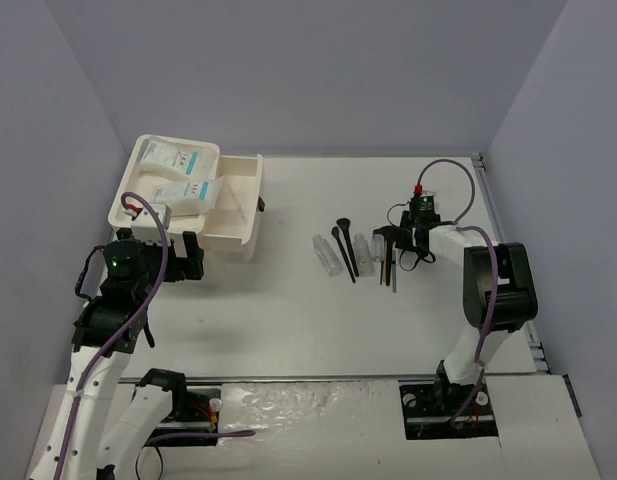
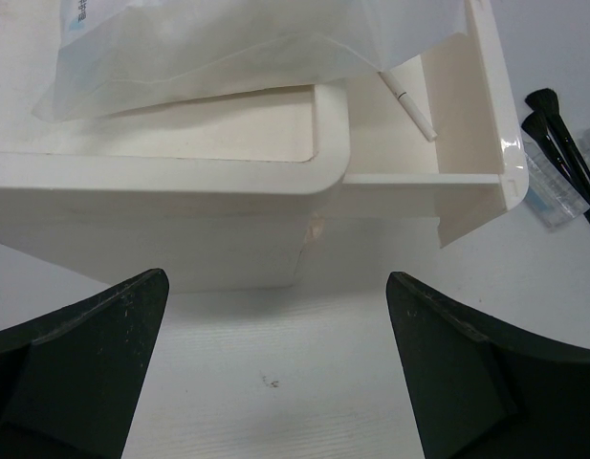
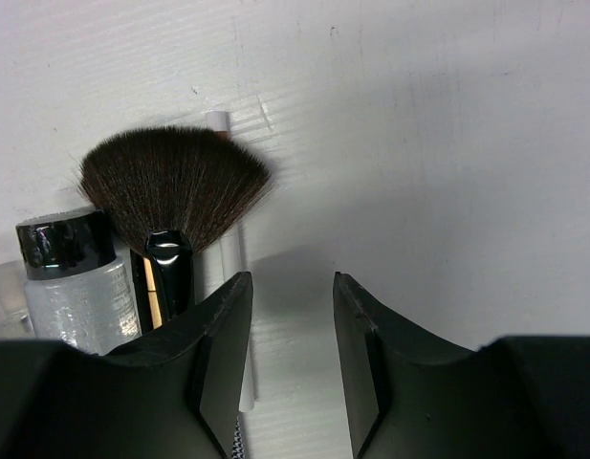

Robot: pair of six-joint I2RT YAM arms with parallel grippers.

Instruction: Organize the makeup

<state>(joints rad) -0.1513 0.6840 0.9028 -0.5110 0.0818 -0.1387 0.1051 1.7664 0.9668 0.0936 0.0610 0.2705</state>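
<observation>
well, my left gripper (image 2: 277, 287) is wide open and holds nothing. it hangs high over the table (image 2: 275, 363), right in front of the white box (image 2: 180, 191), close to it but not touching.

i see two packets on the top tray of that box. the far packet (image 1: 176, 157) lies flat at the back. the near packet (image 1: 186, 190) lies in front of it, and one corner sticks out over the open part (image 1: 238, 195) on the right side of the box. a thin white stick (image 2: 409, 103) lies slanted inside that open part.

the other makeup sits in a small bunch on the table, well apart from the box and over by my right arm. i can see black brushes (image 1: 343, 245), clear tubes (image 1: 328, 255) and a brown stick (image 1: 386, 268), all lying side by side.

my right gripper (image 3: 293, 287) is down at the right end of that bunch. its fingers stand a little apart, with only a thin gap. in the gap i see bare table, so it grips nothing that i can see. a fan brush (image 3: 175, 182) lies just beside one finger, with its dark hairs spread out wide. next to the brush is a clear bottle (image 3: 75, 287) with a black cap. a pale stick (image 3: 232, 249) lies along the brush and runs under that same finger. i cannot tell if the finger touches it.
</observation>
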